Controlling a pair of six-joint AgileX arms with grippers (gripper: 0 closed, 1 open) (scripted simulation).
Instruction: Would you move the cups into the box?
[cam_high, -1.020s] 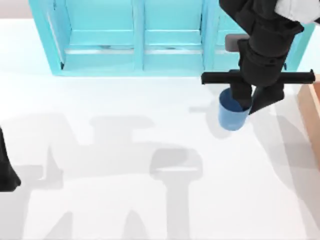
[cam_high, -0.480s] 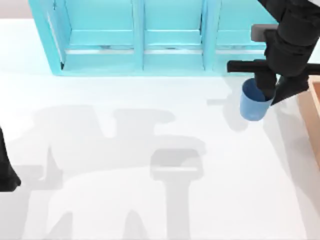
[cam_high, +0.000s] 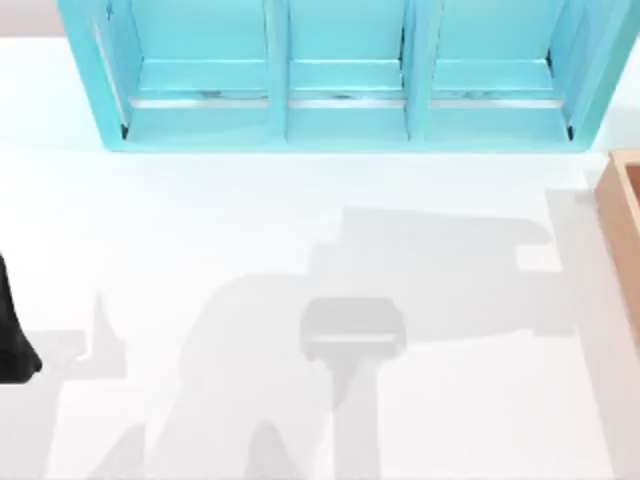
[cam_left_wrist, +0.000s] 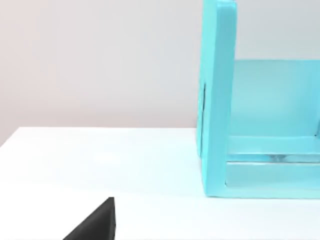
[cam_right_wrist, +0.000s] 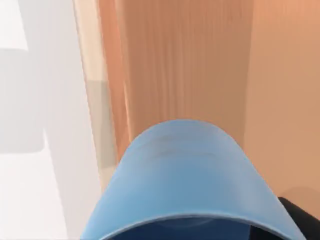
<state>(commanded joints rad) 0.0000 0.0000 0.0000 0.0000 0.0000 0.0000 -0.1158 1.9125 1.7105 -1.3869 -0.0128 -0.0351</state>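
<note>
The plain blue cup (cam_right_wrist: 185, 175) sits very close in the right wrist view, its rim toward the camera. My right gripper (cam_right_wrist: 210, 235) is shut on it, and one dark finger (cam_right_wrist: 302, 220) shows at the cup's edge. Beneath the cup lie the box's (cam_right_wrist: 180, 60) orange-brown inside and its tan rim (cam_right_wrist: 87, 70). In the top view, the box's (cam_high: 622, 225) left wall shows at the right edge of the table. My left arm (cam_high: 12, 340) is parked at the table's left edge, with a dark part of its gripper (cam_left_wrist: 95, 225) low in the left wrist view.
A big turquoise shelf unit (cam_high: 340, 80) runs along the back of the white table (cam_high: 300, 220), and its end panel (cam_left_wrist: 217, 100) stands ahead of the left wrist. The arms' shadows fall across the middle of the table.
My right arm has carried the blue cup to the right, out of the top view and over the box. The left arm has not moved.
</note>
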